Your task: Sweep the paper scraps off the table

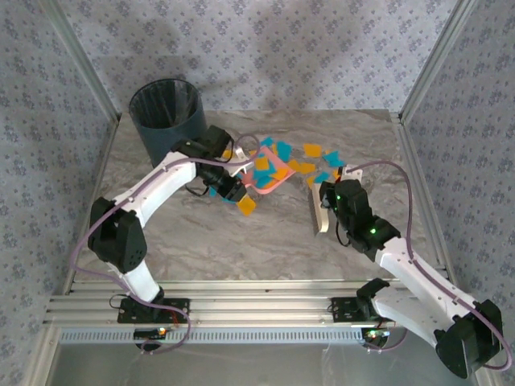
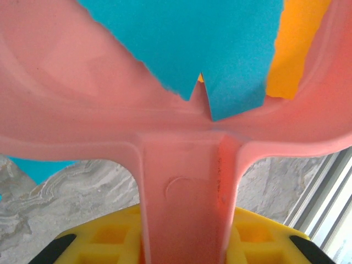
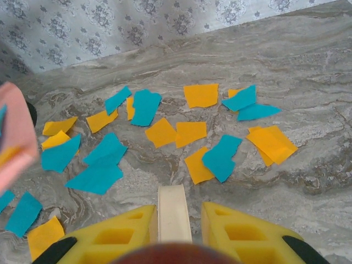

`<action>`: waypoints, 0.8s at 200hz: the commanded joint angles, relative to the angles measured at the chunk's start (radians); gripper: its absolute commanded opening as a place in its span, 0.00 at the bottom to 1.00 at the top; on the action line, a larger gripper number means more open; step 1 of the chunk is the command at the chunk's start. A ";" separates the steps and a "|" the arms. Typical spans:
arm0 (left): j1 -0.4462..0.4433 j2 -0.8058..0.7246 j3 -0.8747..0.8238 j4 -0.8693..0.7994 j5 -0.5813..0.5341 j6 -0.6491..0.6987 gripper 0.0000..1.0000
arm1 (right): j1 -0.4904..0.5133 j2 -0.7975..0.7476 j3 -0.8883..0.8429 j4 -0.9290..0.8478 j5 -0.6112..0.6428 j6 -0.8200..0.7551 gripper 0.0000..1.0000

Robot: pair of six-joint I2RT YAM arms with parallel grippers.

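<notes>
From above, the left gripper (image 1: 240, 186) grasps the pink dustpan (image 1: 269, 173) by its handle, its mouth turned toward the paper scraps (image 1: 310, 161) strewn across the far middle of the table (image 1: 241, 249). The right gripper (image 1: 326, 205), clamped on a cream sweeping tool (image 1: 318, 217), sits just nearer than them. The left wrist view shows teal and orange pieces lying in the pan. In the right wrist view the scraps spread ahead of the fingers (image 3: 236, 231) with the pan at far left, lifted with its load, so emptying it into the bin looks called for.
</notes>
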 commanded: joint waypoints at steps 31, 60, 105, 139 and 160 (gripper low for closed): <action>0.038 -0.029 0.140 -0.070 0.058 -0.052 0.00 | -0.015 -0.025 -0.009 0.010 -0.021 -0.004 0.00; 0.063 -0.016 0.240 -0.135 0.057 -0.062 0.00 | -0.021 -0.022 -0.011 0.014 -0.030 -0.005 0.00; 0.114 0.000 0.379 -0.201 0.087 -0.080 0.00 | -0.031 -0.015 -0.002 0.031 -0.053 -0.013 0.00; 0.161 0.018 0.461 -0.226 0.103 -0.112 0.00 | -0.037 -0.002 0.004 0.033 -0.069 -0.016 0.00; 0.210 0.029 0.487 -0.216 0.159 -0.149 0.00 | -0.040 0.003 0.008 0.036 -0.073 -0.018 0.00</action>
